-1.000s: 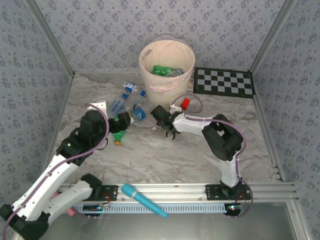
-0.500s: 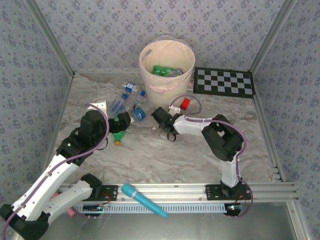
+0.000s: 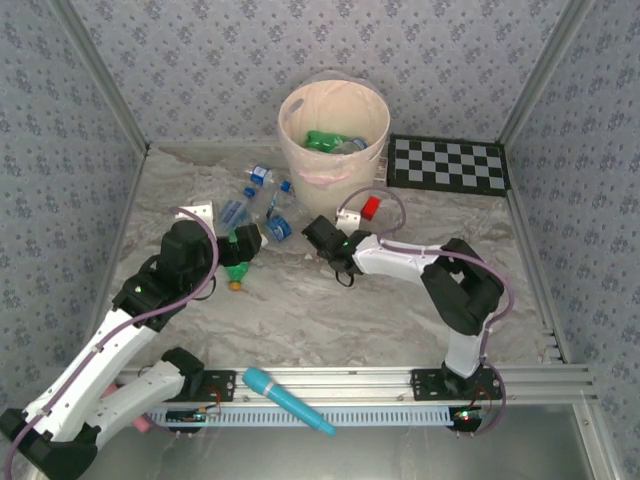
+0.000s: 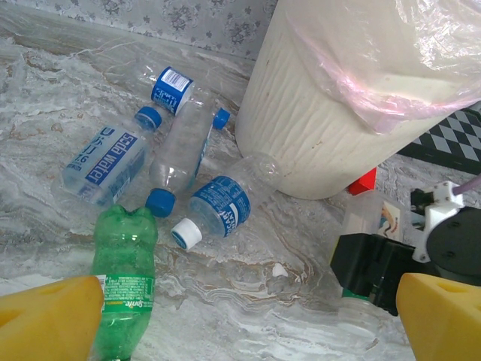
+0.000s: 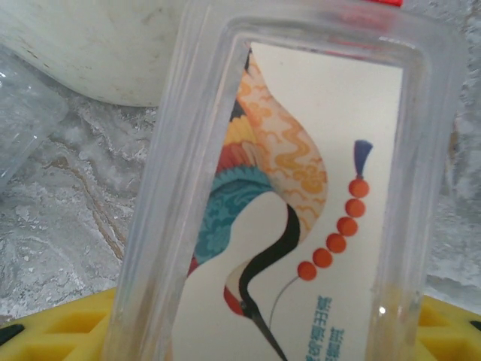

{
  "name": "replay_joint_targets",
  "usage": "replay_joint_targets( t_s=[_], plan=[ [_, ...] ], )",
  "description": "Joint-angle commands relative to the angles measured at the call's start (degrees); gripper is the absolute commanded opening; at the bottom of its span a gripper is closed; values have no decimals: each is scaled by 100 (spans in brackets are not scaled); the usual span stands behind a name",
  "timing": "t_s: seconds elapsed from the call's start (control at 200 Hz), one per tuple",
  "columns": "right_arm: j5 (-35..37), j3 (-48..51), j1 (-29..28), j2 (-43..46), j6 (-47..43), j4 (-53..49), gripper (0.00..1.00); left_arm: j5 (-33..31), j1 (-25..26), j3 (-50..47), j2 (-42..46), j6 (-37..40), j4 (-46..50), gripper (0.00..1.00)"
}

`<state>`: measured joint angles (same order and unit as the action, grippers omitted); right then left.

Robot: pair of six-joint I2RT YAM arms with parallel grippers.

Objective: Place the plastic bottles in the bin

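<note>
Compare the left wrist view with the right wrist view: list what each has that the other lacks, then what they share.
Left wrist: a green bottle and several blue-label bottles lying beside the bin, plus the checkerboard and the right gripper seen from outside.
Right wrist: the held bottle in close-up, its label showing a crane, orange beads and blue print.
Both: the bin's wall, the marbled table, the red block and that clear held bottle.

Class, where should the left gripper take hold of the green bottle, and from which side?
Probably across its labelled middle, from above: the green bottle lies flat on the table, its round sides free there, and the open left gripper hangs well above it.
</note>
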<state>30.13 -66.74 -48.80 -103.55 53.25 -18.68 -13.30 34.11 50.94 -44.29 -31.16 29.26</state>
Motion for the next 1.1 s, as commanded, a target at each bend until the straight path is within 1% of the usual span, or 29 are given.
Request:
replay_joint_targets(
  t_s=[0.0, 0.37, 0.49, 0.62, 0.645, 0.69, 0.715, 0.85, 1.094],
  plan=[
    [339, 205, -29, 431, -138, -173, 60, 48, -34, 301, 5, 30, 112, 100],
    [744, 529, 73, 2229, -959, -436, 59, 175, -26, 421, -91, 14, 124, 100],
    [678, 472, 206, 2759, -1362, -332, 59, 229, -19, 443, -62, -13, 127, 100],
    [407, 110, 389, 3119, -1677, -343, 59, 403, 1, 470, -27, -40, 63, 100],
    [351, 6, 419, 3152, -1677, -349, 59, 422, 10, 478, -27, -40, 54, 100],
    [256, -110, 483, 3186, -1950, -356, 59, 441, 32, 495, -27, -37, 52, 100],
    [180, -369, 519, 3179, -2022, -360, 59, 463, 51, 504, -27, -31, 54, 100],
    [-169, -1067, 756, 3021, -2235, -467, 59, 491, 120, 505, -35, -22, 49, 100],
    [-953, -2396, 1301, 2242, -2311, -486, 59, 461, 241, 479, 51, -65, 78, 100]
  ],
)
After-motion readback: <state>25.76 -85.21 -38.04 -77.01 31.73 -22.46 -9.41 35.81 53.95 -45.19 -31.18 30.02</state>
